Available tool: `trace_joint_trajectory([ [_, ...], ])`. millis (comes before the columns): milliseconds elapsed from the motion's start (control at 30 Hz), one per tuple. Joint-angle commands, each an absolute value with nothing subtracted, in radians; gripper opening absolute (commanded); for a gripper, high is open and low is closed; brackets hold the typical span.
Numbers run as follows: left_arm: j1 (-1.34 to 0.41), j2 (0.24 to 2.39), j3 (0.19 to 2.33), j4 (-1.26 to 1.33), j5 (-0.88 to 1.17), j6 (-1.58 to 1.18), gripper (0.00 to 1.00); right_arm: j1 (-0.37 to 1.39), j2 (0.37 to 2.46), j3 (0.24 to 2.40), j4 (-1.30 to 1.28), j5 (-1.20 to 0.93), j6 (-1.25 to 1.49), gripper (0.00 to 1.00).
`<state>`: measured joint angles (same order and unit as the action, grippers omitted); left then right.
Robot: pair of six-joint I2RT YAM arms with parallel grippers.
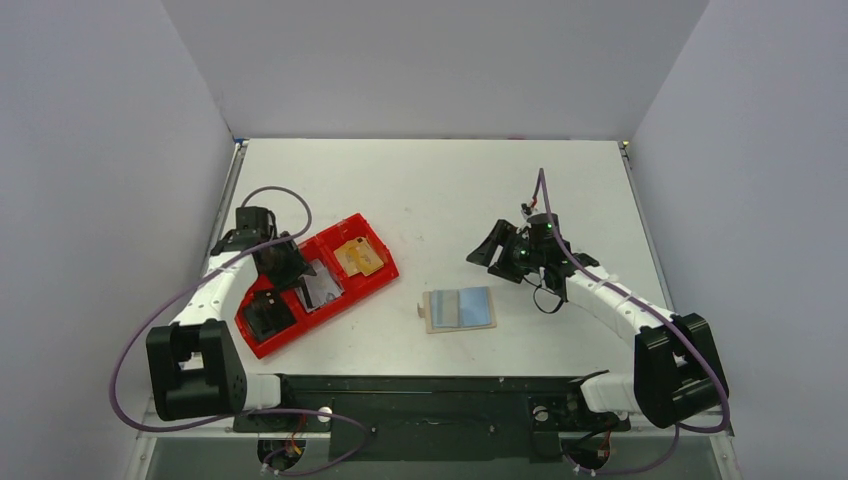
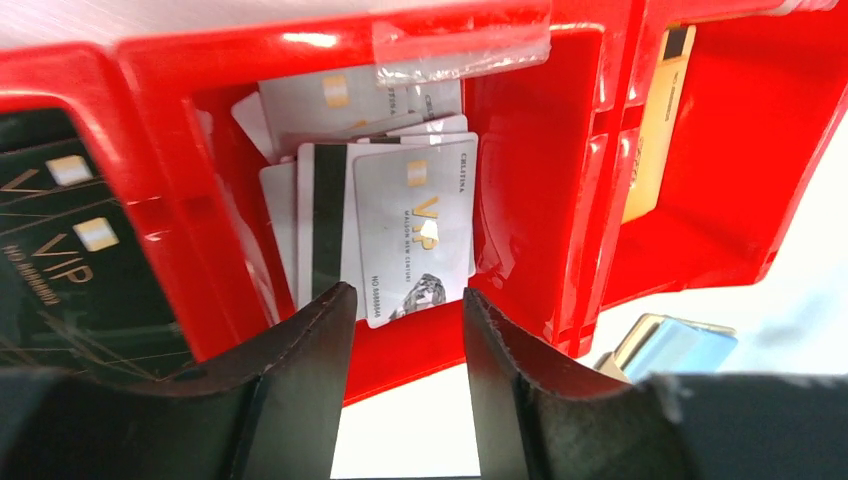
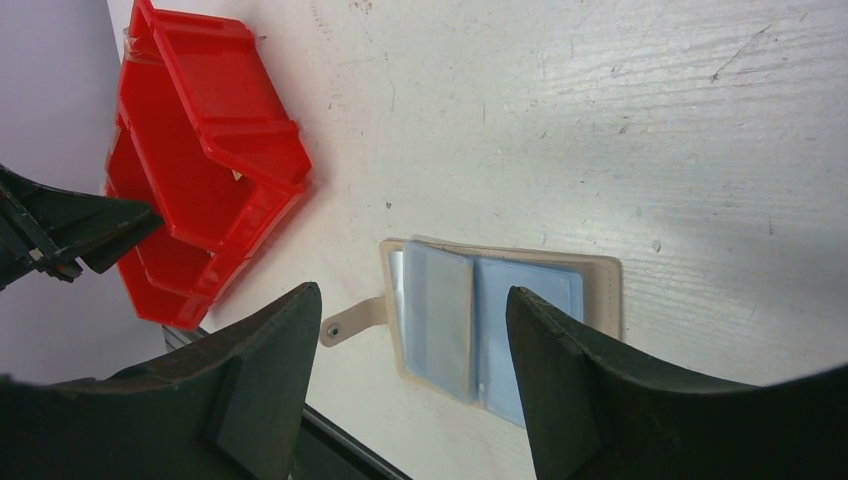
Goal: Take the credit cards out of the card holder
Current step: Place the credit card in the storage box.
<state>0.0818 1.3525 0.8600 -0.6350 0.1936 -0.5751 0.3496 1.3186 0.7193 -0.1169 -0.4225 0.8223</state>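
The tan card holder (image 1: 460,309) lies open and flat on the table, its small tab (image 3: 350,318) pointing left. Light blue card faces (image 3: 437,315) show inside it under clear sleeves. My right gripper (image 1: 500,250) is open and empty, up and to the right of the holder; in the right wrist view (image 3: 410,292) the holder (image 3: 598,290) shows between the fingers. My left gripper (image 1: 285,265) is open and empty over the red tray's middle compartment, just above several pale white-grey printed cards (image 2: 410,230). The holder's corner shows in the left wrist view (image 2: 670,345).
The long red tray (image 1: 372,288) lies at an angle on the left, with three compartments: black cards (image 2: 60,260), white-grey cards, and gold cards (image 2: 650,130). Grey walls enclose the table on three sides. A black rail runs along the near edge (image 1: 430,390).
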Motion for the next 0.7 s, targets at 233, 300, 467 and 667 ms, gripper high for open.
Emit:
trace_joint_trajectory([
  [233,0.072,1.215,0.994,-0.668,0.068,-0.539,0.45,0.402,1.325,0.784,-0.145,-0.355,0.801,0.64],
  [300,0.048,1.212,1.013,-0.674,0.068,-0.535,0.46,0.415,1.325,0.793,-0.167,-0.336,0.797,0.64],
  [467,-0.066,1.224,1.069,-0.682,0.067,-0.534,0.48,0.471,1.331,0.805,-0.202,-0.287,0.801,0.64],
  [667,-0.244,1.252,1.087,-0.668,0.057,-0.539,0.49,0.541,1.358,0.812,-0.216,-0.214,0.823,0.64],
])
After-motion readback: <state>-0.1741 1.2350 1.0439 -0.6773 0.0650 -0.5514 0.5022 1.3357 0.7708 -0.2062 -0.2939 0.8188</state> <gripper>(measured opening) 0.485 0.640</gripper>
